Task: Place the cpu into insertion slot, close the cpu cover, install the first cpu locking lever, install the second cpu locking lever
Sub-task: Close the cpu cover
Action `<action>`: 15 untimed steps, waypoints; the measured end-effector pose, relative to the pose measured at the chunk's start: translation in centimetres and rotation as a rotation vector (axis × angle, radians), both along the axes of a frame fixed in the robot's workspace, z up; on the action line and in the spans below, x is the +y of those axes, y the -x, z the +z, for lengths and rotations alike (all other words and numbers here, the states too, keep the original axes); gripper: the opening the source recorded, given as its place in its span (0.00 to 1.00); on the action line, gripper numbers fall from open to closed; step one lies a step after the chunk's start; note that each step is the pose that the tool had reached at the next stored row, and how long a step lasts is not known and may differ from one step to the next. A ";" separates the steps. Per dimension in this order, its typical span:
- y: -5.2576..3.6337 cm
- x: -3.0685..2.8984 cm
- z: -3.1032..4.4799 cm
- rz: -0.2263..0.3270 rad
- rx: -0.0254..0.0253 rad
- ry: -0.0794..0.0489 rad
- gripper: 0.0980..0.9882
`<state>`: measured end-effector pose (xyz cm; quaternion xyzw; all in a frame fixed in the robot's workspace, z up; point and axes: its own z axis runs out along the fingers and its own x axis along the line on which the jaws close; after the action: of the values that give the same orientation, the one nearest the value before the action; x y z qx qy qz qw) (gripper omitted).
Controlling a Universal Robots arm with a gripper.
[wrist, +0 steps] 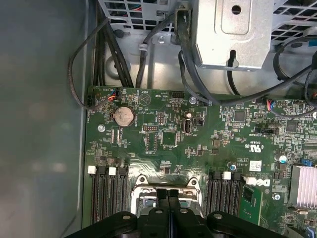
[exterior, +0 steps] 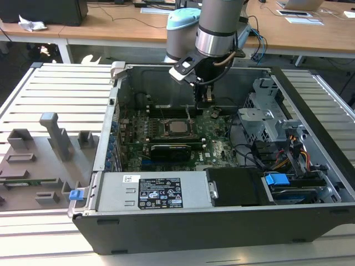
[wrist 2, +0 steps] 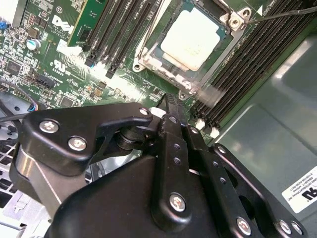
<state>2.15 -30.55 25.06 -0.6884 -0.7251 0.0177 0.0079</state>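
Second wrist view is showing the cpu [wrist 2: 190, 37] sitting framed by the cpu cover [wrist 2: 171, 74]; gripper [wrist 2: 166, 103] hovering just beside, pressed together, pinching nothing.

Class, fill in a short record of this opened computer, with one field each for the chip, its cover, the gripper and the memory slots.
chip: square cpu with silver-grey metal top, lying flat, its top showing through the cover's window
cover: thin metal cpu cover frame, down flat around the chip
gripper: black gripper, shut, holding nothing, above the green motherboard close by the chip
memory slots: long narrow black slots, on both sides of the chip
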 end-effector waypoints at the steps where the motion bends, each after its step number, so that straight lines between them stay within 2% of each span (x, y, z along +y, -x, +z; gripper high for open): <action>1: 0.06 0.00 0.00 0.000 0.0000 0.000 0.01; 7: 0.44 0.00 -0.01 0.000 0.0000 0.000 0.01; 15: 1.55 0.00 -0.05 0.000 0.0000 0.000 0.01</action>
<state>0.59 -30.55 25.02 -0.6885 -0.7250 0.0177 0.0079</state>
